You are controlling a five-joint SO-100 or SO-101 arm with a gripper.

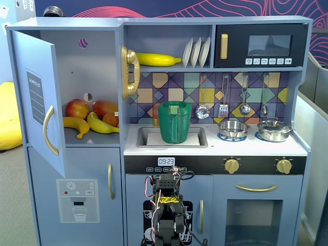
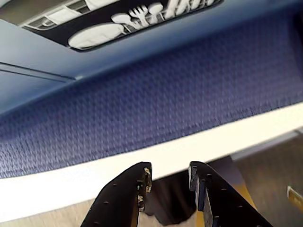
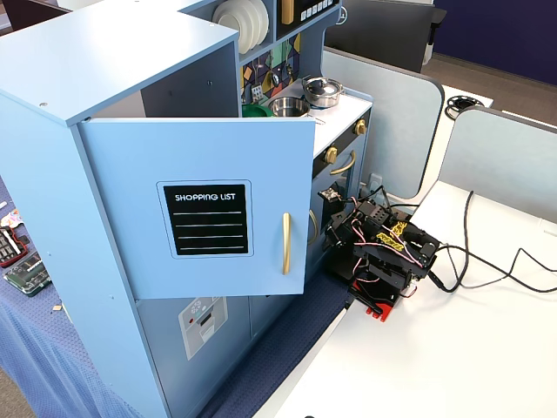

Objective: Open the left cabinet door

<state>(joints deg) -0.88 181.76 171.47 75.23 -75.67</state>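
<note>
The left cabinet door (image 1: 38,97) stands swung wide open, hinged at the cabinet's left edge. One fixed view shows its face (image 3: 130,157) with the black "SHOPPING LIST" panel (image 3: 205,219) and the gold handle (image 3: 285,244); the handle also shows in the other fixed view (image 1: 48,130). My arm (image 1: 169,215) is folded low in front of the kitchen, well right of and below the door, and also shows from the side (image 3: 383,252). In the wrist view my gripper (image 2: 169,172) has its jaws apart and holds nothing, pointing at the blue cloth (image 2: 142,109) and the table's white edge (image 2: 94,175).
Apples and bananas (image 1: 92,115) lie in the opened cabinet. Below it is the dispenser door (image 1: 77,193). A green pitcher (image 1: 174,122) sits in the sink. The dish-rack door (image 2: 118,23) is close above my gripper. Cables (image 3: 487,261) trail over the white table.
</note>
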